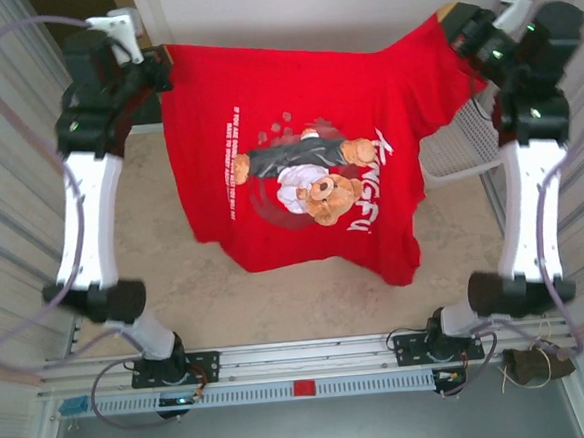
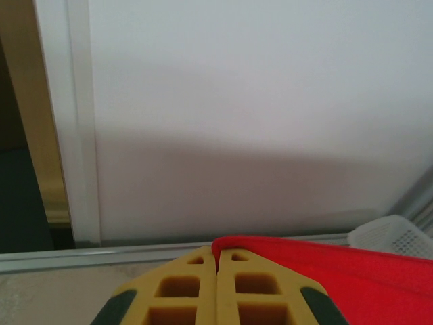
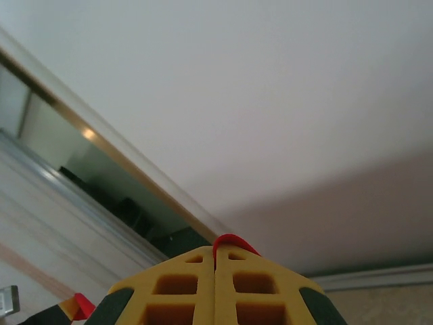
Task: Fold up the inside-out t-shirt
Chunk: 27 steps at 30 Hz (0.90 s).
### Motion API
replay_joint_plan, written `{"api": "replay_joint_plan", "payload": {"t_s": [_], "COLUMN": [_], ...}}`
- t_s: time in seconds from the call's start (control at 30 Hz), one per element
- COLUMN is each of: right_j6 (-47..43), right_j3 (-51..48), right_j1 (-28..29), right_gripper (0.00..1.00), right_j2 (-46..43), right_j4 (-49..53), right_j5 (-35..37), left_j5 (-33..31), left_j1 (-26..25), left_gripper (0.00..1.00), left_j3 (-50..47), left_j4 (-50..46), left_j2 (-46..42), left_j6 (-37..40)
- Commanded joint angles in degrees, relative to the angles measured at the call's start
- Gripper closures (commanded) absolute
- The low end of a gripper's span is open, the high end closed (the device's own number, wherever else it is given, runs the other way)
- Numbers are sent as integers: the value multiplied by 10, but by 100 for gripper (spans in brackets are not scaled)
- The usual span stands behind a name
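Note:
The bright red t-shirt hangs spread out in the air between both arms, its teddy-bear print facing the top camera. My left gripper is shut on the shirt's upper left corner; in the left wrist view red cloth comes out between the yellow fingers. My right gripper is shut on the upper right corner, and a red fold pokes out of its closed fingertips. The shirt's lower edge hangs loose above the table.
A white perforated basket stands at the right, partly behind the shirt, and shows in the left wrist view as a white basket. The beige table top lies below. Corrugated walls flank both sides; a white wall runs behind.

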<state>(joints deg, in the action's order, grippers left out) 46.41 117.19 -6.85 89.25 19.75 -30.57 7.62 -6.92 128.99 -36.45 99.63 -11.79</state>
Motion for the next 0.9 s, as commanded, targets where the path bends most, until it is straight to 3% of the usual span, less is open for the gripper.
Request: {"api": "replay_joint_plan", "payload": {"t_s": [0.0,0.07,0.23,0.43,0.57,0.87], "right_j6": [-34,-30,19,52,-11,-69], "right_j3": [85,168,413,357,197,-482], "right_j1": [9,10,4,-21,1,93], "right_gripper": [100,100,100,100,100,100], "right_j2": [86,154,288,224,118,-259], "right_j4": [28,39,50,-15,-13,-87], "right_j5": [45,40,27,25,30,127], "left_j5": [11,22,42,45,70,67], "left_j1": [27,47,77,97,97,96], "left_gripper": [100,100,100,100,100,100], "left_j3": [74,81,226,216,65,-591], "left_j4": [0,33,24,69,75,219], "left_j2": [90,117,182,121,42,-244], "left_j6": [-1,-37,-94,-118,-98,-122]}}
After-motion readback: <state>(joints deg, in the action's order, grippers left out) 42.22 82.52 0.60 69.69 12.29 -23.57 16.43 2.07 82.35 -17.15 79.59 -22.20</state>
